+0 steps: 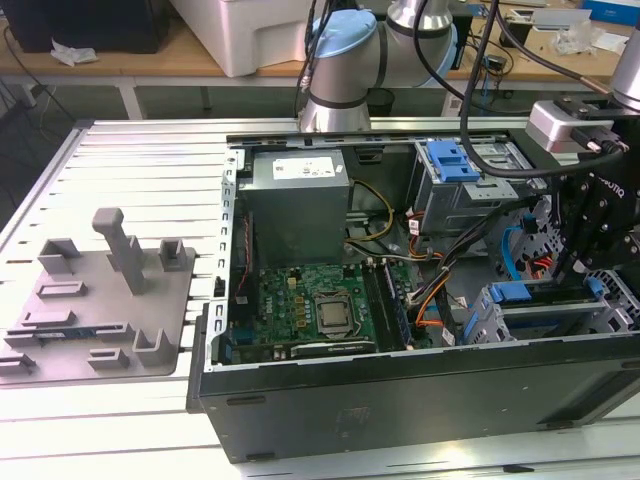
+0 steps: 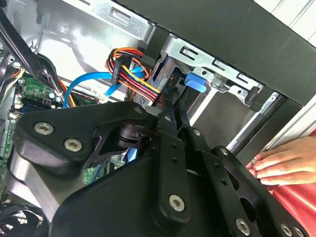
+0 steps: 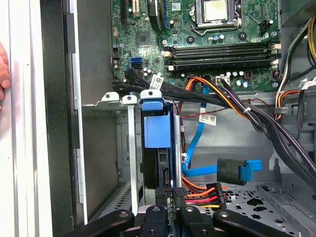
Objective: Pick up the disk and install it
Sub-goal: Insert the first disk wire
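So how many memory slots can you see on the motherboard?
4, side by side below the CPU socket in the first wrist view: the memory slots; whether all hold modules is unclear.

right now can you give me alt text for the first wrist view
The gripper sits at the end of the disk, which stands in its blue carrier inside a metal drive cage of an open computer case, with the motherboard and cables beyond.

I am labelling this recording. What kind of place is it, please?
Probably a robotics lab or test workshop: an open computer case lies on a slatted metal table, beside a grey fixture plate, with cluttered workbenches behind.
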